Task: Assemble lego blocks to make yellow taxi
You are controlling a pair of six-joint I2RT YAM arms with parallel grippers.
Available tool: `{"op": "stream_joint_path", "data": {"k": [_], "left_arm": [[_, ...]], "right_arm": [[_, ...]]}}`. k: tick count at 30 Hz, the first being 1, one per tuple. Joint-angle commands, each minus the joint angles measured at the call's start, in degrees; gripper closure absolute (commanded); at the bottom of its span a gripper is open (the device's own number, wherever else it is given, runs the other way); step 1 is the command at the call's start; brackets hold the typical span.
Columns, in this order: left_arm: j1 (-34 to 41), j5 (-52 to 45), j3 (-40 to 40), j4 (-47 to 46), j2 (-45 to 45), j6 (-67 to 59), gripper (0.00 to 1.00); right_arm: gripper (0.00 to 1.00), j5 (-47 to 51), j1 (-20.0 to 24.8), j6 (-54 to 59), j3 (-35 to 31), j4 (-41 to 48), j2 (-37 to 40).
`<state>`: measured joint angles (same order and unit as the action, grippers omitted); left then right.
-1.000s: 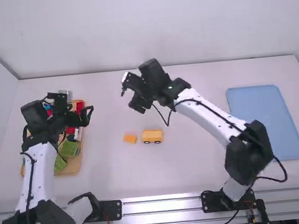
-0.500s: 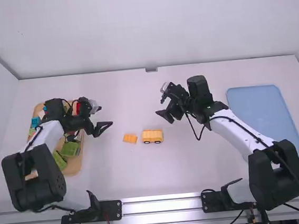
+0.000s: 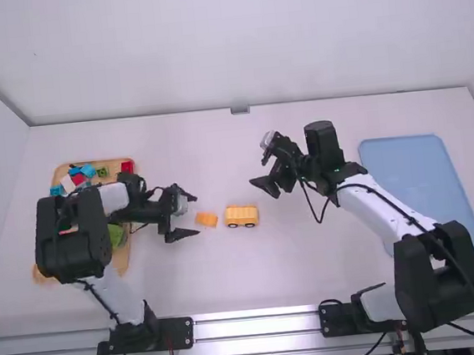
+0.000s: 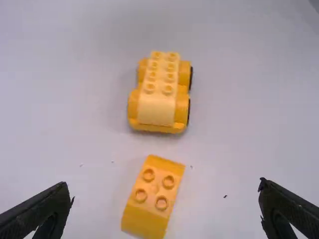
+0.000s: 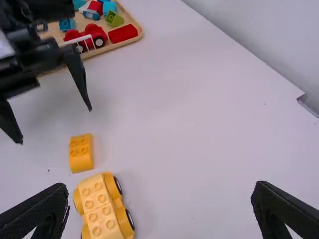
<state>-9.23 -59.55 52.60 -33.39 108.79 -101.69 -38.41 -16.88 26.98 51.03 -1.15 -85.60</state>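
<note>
A yellow wheeled car base (image 3: 242, 216) with studs on top stands mid-table, and a separate yellow-orange block (image 3: 207, 219) lies just left of it, not touching. My left gripper (image 3: 192, 214) is open just left of the block. In the left wrist view the open left gripper (image 4: 167, 204) has the block (image 4: 153, 196) between and beyond its fingertips, with the car base (image 4: 160, 94) farther off. My right gripper (image 3: 261, 187) is open behind and right of the car base. In the right wrist view the right gripper (image 5: 159, 199) has nothing between its fingers; the car base (image 5: 103, 208) is at lower left.
A wooden tray (image 3: 121, 256) with red, blue and green blocks lies at the left, partly under the left arm. A blue mat (image 3: 420, 181) lies at the right. In the right wrist view, the tray (image 5: 137, 41) holds a red wheeled piece (image 5: 85, 40).
My left gripper has left the tray and come right toward the yellow block. My right gripper has moved back to the right and hardly shifted in the last half second.
</note>
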Motion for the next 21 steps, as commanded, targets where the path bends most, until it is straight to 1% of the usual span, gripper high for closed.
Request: {"op": "stream_joint_path", "data": {"k": [1,3,6,8,12,14,17,18,20,21], "left_arm": [[2.4,1.9,0.7,1.6,2.9,-4.2,0.00],[3.7,2.2,0.7,5.1,4.6,-1.4,0.00],[4.0,3.4,0.7,7.6,5.7,1.7,0.01],[3.5,4.8,0.2,9.4,6.0,4.3,0.06],[3.3,2.6,-1.9,13.1,6.0,4.8,0.06],[3.7,2.6,-3.0,14.3,6.0,4.8,0.12],[3.7,2.0,-4.2,15.2,6.0,4.9,0.12],[3.7,2.0,-4.9,16.2,6.0,4.9,0.15],[3.7,2.0,-5.3,17.5,6.0,5.6,0.16],[3.7,2.0,-5.9,20.2,6.0,8.8,0.16]], "right_arm": [[0.02,-0.8,-0.6,0.3,-0.4,-0.2,-1.1],[0.02,-0.8,-1.0,0.3,-0.4,0.0,-1.2],[0.02,-0.7,-1.1,0.5,-0.4,-0.2,-1.3],[0.02,-0.8,-1.0,1.7,-0.4,0.1,-1.3],[0.02,-0.8,-1.2,1.7,-0.4,0.0,-1.3],[0.02,-0.8,-1.0,1.7,-0.4,0.0,-1.3],[0.02,-0.8,-1.3,1.8,-0.4,0.0,-1.3],[0.02,-0.8,-1.4,1.9,-0.4,0.0,-1.3],[0.02,-0.7,-1.6,1.9,-0.4,0.0,-1.3],[0.02,-0.8,-1.6,1.9,-0.4,0.0,-1.3]]}}
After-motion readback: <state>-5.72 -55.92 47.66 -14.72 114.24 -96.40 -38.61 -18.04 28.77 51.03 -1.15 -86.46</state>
